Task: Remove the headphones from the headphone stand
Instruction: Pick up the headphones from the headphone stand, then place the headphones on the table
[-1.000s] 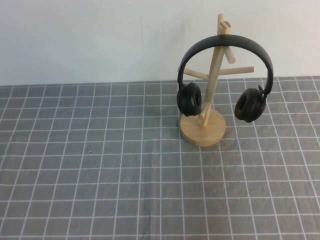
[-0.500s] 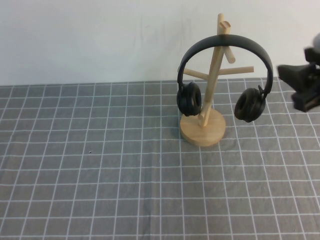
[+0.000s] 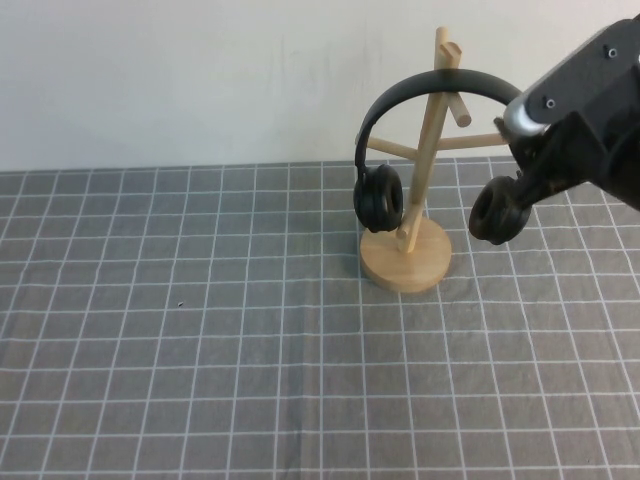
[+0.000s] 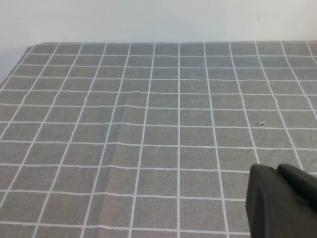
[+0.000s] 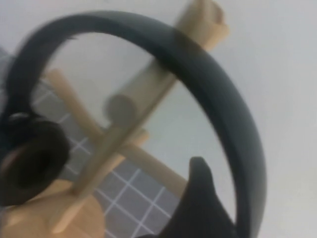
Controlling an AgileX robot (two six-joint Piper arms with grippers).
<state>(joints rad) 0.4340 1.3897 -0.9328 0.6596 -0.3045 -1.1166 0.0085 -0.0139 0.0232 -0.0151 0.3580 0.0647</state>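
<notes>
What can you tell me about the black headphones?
The headphones are black, with a wide matte arched headband and two round padded ear cups. They hang on the wooden headphone stand, the band over its pole and the cups dangling on both sides above the checked cloth. The right gripper is at the band's right side; the left gripper is far off.

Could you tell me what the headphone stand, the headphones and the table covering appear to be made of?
Headphone stand: pale, unpainted wood, going by its tan colour. Headphones: matte black band, likely plastic, with padded cups. Table covering: grey checked cloth, faintly creased. The right gripper is by the headband; the left gripper is parked over bare cloth.
</notes>
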